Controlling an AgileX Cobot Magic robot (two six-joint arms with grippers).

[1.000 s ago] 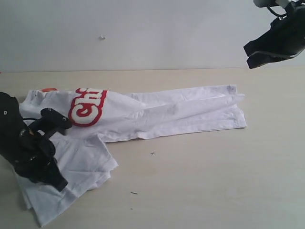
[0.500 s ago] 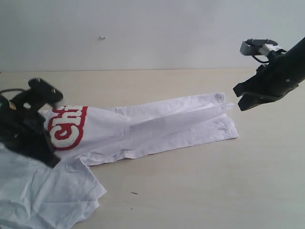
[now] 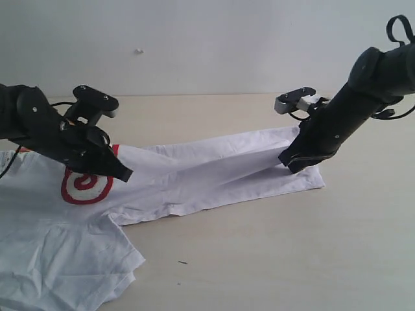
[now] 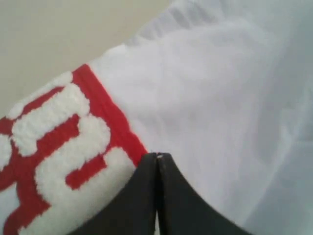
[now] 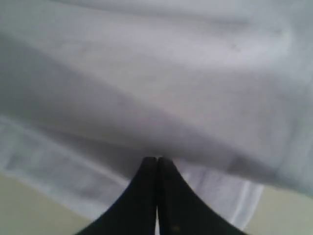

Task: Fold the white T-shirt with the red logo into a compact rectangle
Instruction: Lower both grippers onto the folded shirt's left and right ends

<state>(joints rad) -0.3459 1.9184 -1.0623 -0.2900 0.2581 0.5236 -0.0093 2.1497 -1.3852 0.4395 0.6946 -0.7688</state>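
The white T-shirt (image 3: 214, 172) lies stretched across the table, its lower left part bunched toward the front edge. The red logo (image 3: 81, 188) shows only partly, the rest hidden behind my left arm. My left gripper (image 3: 123, 173) is shut, its tips low over the cloth at the logo's right edge. In the left wrist view the shut gripper (image 4: 157, 155) meets the shirt (image 4: 220, 98) beside the red logo (image 4: 54, 142). My right gripper (image 3: 290, 162) is shut and rests on the shirt's right end. Its tips (image 5: 157, 159) touch a fold of the shirt (image 5: 171, 73).
The beige table (image 3: 292, 246) is bare in front of and to the right of the shirt. A small dark speck (image 3: 182, 262) lies near the front. A pale wall (image 3: 194, 45) closes off the back.
The shirt has slid left, leaving less of the logo showing. My left arm swung from the front left up over the logo. My right arm came down from the air onto the shirt's right end.
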